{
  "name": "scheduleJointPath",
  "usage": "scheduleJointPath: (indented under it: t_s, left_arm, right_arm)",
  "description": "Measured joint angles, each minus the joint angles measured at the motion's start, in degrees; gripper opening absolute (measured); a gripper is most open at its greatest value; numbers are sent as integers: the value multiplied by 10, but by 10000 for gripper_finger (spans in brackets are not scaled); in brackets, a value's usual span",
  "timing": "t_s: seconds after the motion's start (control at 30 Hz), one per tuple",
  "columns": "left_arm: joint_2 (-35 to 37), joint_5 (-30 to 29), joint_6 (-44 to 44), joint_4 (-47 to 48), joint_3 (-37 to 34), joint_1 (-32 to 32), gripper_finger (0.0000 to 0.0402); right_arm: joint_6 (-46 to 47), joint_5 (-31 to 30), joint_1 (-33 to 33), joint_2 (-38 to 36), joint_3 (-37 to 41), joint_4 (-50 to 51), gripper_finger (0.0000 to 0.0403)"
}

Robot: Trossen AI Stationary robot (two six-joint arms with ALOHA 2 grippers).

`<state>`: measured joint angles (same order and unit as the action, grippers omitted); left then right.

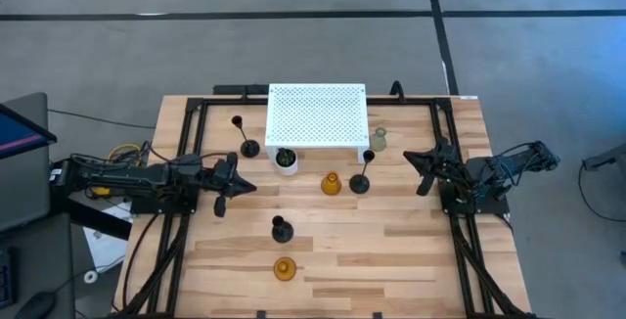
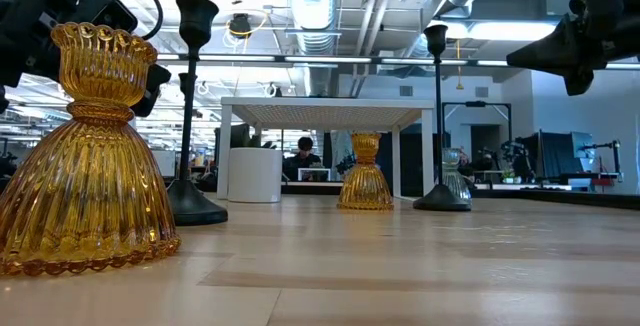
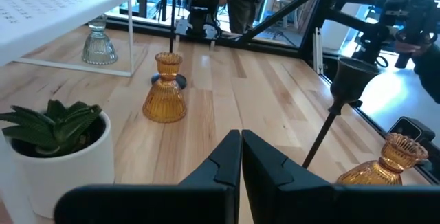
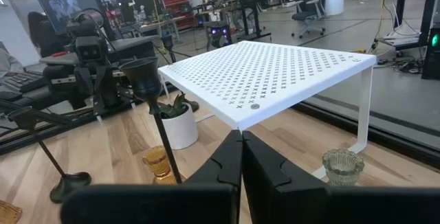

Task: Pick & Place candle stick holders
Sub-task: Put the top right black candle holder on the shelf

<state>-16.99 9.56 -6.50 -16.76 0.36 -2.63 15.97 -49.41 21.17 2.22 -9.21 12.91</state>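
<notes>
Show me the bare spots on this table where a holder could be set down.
Free: the wood right of the front amber holder and black holder, toward the right gripper; likewise left of them, in front of the left gripper. Crowded: the strip before the white shelf, with the plant pot, second amber holder and black holder.

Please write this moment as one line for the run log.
left gripper: shut, empty, hovering | right gripper: shut, empty, hovering | candle stick holders: six on table | white shelf: empty
</notes>
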Motion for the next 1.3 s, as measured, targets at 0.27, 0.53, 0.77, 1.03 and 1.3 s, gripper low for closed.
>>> scheduleJointPath:
  t_s: [0.27,0.53,0.77,1.03,1.3]
  left_arm:
    - [0,0,0,-2,0,0,13]
    - [0,0,0,-5,0,0,13]
    - [0,0,1,-13,0,0,13]
    - [0,0,2,-16,0,0,13]
    - [0,-1,2,-17,0,0,13]
  right_arm:
    - [0,0,0,0,0,0,0]
    - [0,0,0,0,0,0,0]
    - [2,0,0,0,0,-1,0]
    - [0,79,2,27,0,-36,0]
    - [0,124,2,118,0,-73,0]
